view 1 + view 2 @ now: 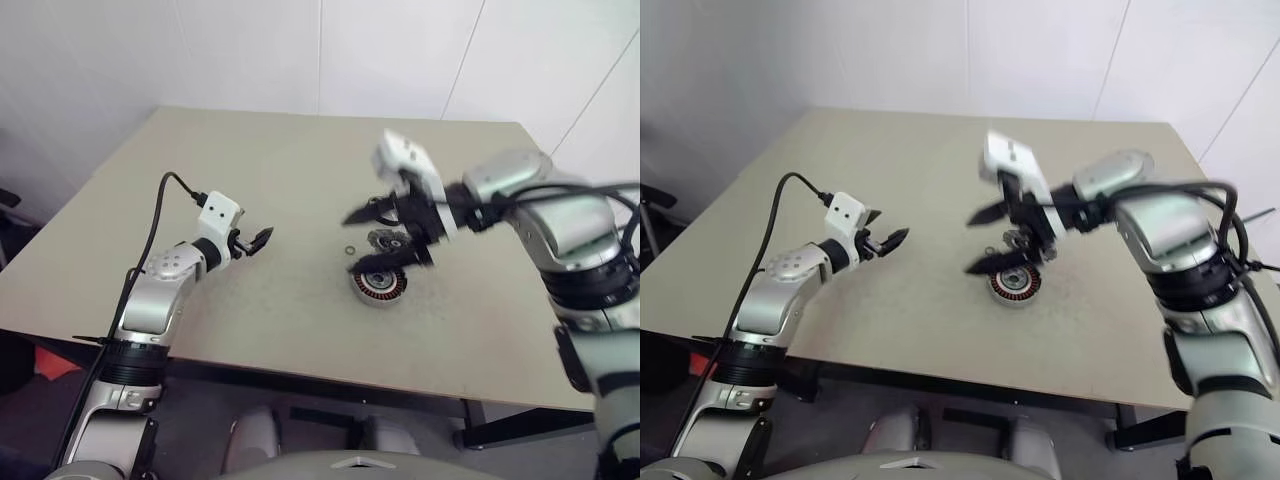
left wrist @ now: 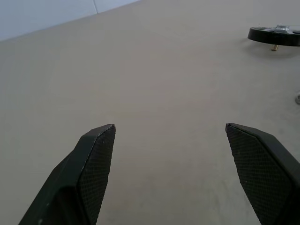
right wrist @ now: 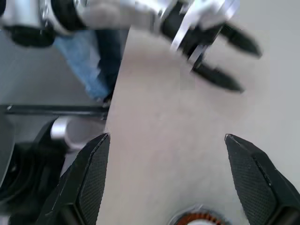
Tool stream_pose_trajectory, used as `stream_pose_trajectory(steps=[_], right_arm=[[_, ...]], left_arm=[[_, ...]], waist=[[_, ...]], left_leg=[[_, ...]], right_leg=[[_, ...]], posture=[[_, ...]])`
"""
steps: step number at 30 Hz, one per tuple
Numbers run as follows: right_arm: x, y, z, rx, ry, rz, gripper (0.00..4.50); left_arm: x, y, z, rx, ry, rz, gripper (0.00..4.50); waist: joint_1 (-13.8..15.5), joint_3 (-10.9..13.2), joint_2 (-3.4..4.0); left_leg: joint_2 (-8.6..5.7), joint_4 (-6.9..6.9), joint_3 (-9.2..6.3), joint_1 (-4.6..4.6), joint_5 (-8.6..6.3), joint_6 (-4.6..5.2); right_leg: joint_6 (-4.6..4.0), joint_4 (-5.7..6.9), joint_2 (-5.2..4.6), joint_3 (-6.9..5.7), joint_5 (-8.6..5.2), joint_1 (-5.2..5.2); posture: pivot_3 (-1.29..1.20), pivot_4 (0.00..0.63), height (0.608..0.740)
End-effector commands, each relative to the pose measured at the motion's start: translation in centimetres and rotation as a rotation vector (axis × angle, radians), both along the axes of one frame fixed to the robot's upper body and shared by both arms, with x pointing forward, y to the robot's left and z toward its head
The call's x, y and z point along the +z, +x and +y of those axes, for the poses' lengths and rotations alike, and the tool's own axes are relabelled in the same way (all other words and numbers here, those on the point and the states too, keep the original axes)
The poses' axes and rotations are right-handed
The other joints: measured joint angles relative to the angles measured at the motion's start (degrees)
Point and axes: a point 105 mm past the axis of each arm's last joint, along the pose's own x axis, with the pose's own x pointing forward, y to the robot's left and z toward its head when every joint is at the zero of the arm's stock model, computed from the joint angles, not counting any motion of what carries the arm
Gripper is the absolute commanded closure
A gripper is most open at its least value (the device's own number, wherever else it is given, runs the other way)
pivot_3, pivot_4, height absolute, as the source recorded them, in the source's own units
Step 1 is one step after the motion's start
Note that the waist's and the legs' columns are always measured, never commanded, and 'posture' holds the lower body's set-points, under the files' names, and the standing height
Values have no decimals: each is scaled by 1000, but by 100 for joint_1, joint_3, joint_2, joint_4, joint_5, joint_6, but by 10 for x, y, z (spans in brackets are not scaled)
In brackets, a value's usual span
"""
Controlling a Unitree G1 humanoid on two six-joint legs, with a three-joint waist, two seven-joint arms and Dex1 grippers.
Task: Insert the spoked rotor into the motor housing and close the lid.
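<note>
While the right gripper (image 1: pixel 990 240) hangs wide and empty above the motor housing (image 1: pixel 1016 284) — copper windings showing — it should take the spoked rotor (image 2: pixel 276 34) just beyond squarely; the left gripper (image 1: pixel 252 241) waits open, well aside.

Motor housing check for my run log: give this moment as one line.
motor housing: on table, lidless, copper windings visible | right gripper: open above it, empty | left gripper: open, empty

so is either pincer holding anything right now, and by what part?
Nothing is held. The left pincer is open over bare table. The right pincer is open above the motor housing, with nothing between its fingers.
</note>
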Motion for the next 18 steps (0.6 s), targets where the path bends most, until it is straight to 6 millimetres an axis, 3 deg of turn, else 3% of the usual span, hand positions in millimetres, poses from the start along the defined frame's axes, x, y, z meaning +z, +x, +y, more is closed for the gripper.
stream_pose_trajectory(steps=[1,4,9,15,18], right_arm=[[17,27,10,-146,124,-131,87],[8,40,29,-231,176,-106,87],[-13,37,62,-243,214,-37,87],[-60,43,94,-282,139,-3,87],[-94,60,93,-376,58,-10,735]], left_arm=[[13,3,-5,-21,12,-56,511],[11,2,-11,-40,11,-51,511],[13,4,-17,-64,16,-53,511],[11,6,-14,-59,24,-50,511],[9,5,-9,-44,30,-45,511]], waist=[[3,-1,-2],[1,-1,-2],[-2,-1,-2],[-11,-2,-3],[-12,-2,-3]], left_leg=[[0,1,0,0,1,-1],[-3,3,1,-2,2,-3],[-3,-2,0,-14,5,-10],[-3,-15,0,-29,19,-40],[-3,-17,-1,-35,18,-43]], right_leg=[[0,-3,0,0,0,1],[1,-5,-1,3,0,0],[1,-1,0,3,0,-16],[2,7,0,1,2,-35],[2,7,0,0,2,-41]], posture=[[0,0,740],[0,0,740],[0,0,740],[0,0,740],[0,0,740]])
